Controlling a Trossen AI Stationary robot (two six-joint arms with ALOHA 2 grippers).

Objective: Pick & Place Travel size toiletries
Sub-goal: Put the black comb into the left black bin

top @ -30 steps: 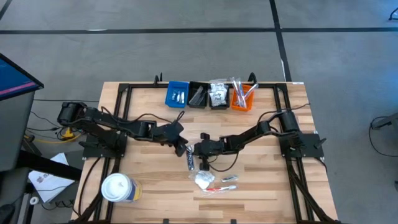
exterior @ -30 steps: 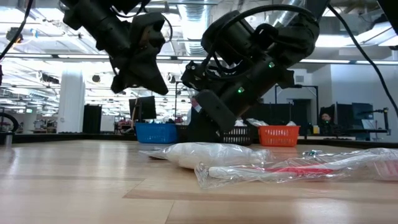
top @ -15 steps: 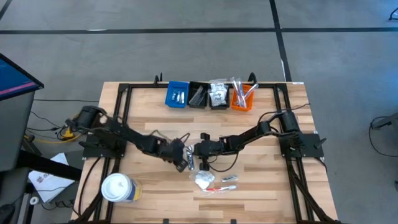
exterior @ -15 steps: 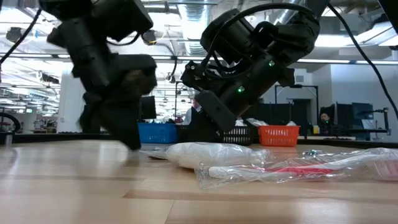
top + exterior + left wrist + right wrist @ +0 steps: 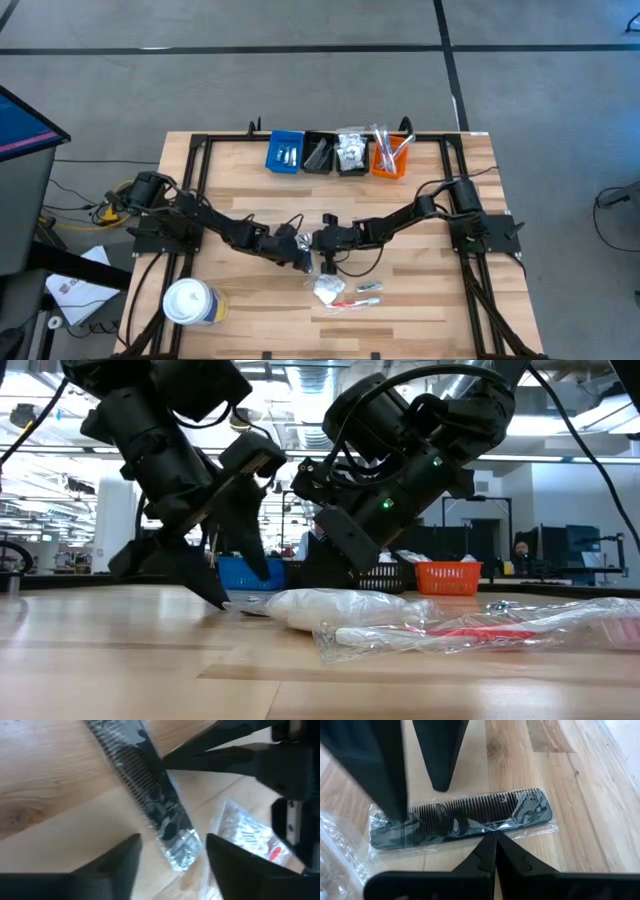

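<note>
1. White and yellow-labelled, a round tub (image 5: 188,302) stands at the lower left of the high view, on the pale wood table (image 5: 240,300).
2. The left gripper (image 5: 303,259) sits low at the table's middle. The left wrist view shows its dark fingers (image 5: 116,865) spread apart on either side of one end of a comb (image 5: 145,795), gripping nothing.
3. That black comb (image 5: 465,820), flat and fine-toothed in a glossy clear wrapper, lies just beside the pile of crinkly sachets (image 5: 329,290); only the wrist views show its teeth.
4. The right gripper (image 5: 492,837) has its fingers pressed together, empty, with the tips at the comb's long edge.
5. The low view shows a soft white pouch (image 5: 335,608) and a red brush in film (image 5: 480,632).
6. Along the upper middle of the high view stand blue (image 5: 285,152), two black (image 5: 318,154) and orange (image 5: 390,156) bins.
</note>
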